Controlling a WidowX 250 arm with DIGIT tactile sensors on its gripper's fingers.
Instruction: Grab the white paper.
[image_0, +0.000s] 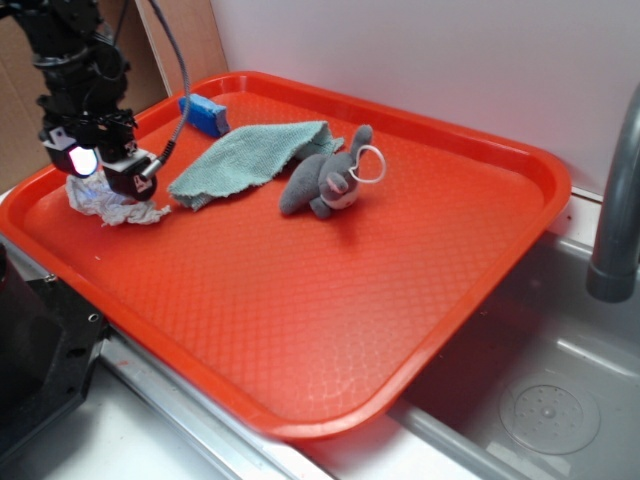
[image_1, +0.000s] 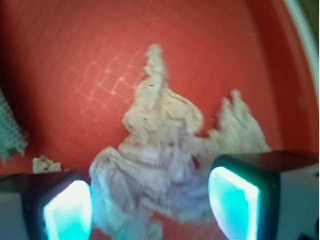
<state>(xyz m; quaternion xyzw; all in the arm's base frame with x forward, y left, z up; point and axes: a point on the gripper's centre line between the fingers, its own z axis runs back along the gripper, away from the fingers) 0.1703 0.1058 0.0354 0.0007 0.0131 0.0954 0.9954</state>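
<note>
Tray (image_0: 400, 330) sits over sink (image_0: 560, 400) edge. On tray: white paper (image_0: 118, 208) at near-left, gripper (image_0: 100, 170) directly above it, fingers (image_1: 67, 207) either side of paper (image_1: 160, 165). Cloth (image_0: 245, 160) just right of paper; plush toy (image_0: 330, 180) just in front of cloth's right end. Small block (image_0: 205, 113) behind cloth at tray rim. Faucet (image_0: 615, 200) far right.

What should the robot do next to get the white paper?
Probably close the fingers. In the wrist view the paper already lies between the two glowing pads, which stand apart on either side of it. In the exterior view the gripper is right down on the wad at the left of the red tray, so squeezing should catch it.
</note>
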